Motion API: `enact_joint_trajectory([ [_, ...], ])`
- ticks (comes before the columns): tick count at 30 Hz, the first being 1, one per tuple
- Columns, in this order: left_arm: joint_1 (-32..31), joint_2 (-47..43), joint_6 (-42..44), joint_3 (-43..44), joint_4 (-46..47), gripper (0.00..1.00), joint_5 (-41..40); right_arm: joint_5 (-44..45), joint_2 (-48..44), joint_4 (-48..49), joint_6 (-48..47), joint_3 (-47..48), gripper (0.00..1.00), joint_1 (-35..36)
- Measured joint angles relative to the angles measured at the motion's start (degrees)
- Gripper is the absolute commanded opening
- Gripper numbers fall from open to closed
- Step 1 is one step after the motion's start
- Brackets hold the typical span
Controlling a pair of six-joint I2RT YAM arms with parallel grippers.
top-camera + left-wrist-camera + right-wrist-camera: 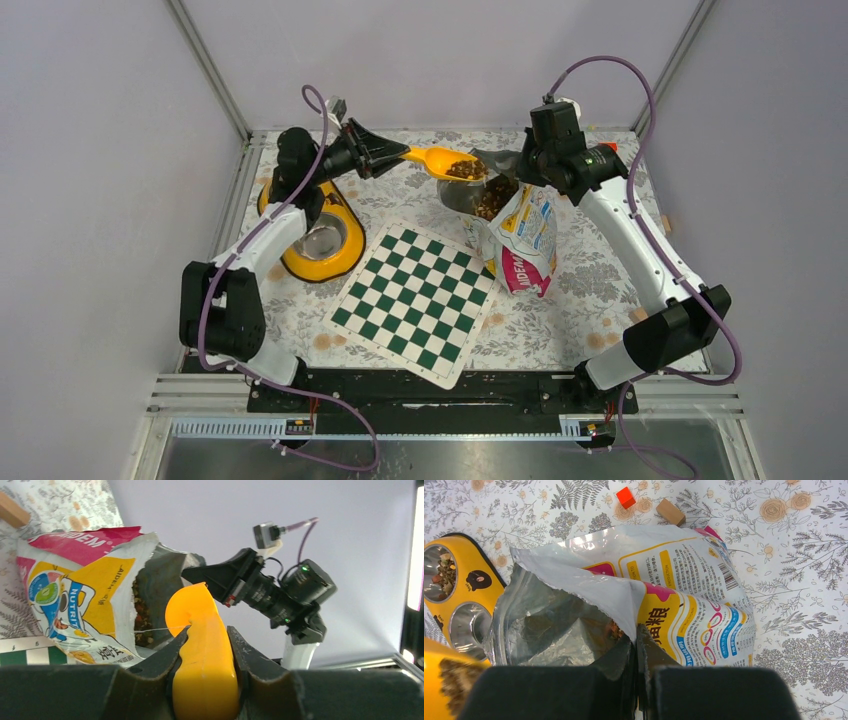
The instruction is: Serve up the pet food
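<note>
**Loaded scoop held at mouth of pet food bag**

An orange scoop (438,160) is seen clamped by its handle between the fingers of the left gripper (206,635), which are closed narrowly on the plastic. A heap of the pet food (466,169), small brown and tan kibble, is carried in the scoop's bowl, which is held in the air just beside the open mouth of the bag (527,236). More kibble is visible inside the bag. The bag is kept propped up and open by the right gripper (637,645), whose fingers are pressed together on the torn silver rim.

A yellow feeder (305,268) is placed to the left on the floral tablecloth (580,290), well apart from the scoop; in the right wrist view some kibble is shown lying in one of its two steel bowls. A green-and-white chessboard mat (412,300) is laid between the feeder and the bag. A red cube (626,497) and a wooden block (670,511) are seen near each other beyond the bag.
</note>
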Motion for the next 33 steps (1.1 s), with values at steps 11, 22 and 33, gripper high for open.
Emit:
enact_joint_trajectory([
  [11,1.75,0.46,-18.10,-7.08,30.32,0.00,3.21,0.00,-0.02,-0.02,0.17,-0.02,0.00,-0.31],
  [22,3.56,2.58,-23.15,-7.32,36.70,0.00,1.68,0.24,-0.52,0.00,0.17,-0.37,0.00,-0.46],
  [33,16.11,0.28,-21.14,-13.64,34.10,0.00,-5.27,0.37,-0.85,0.02,0.17,-0.68,0.00,-0.76],
])
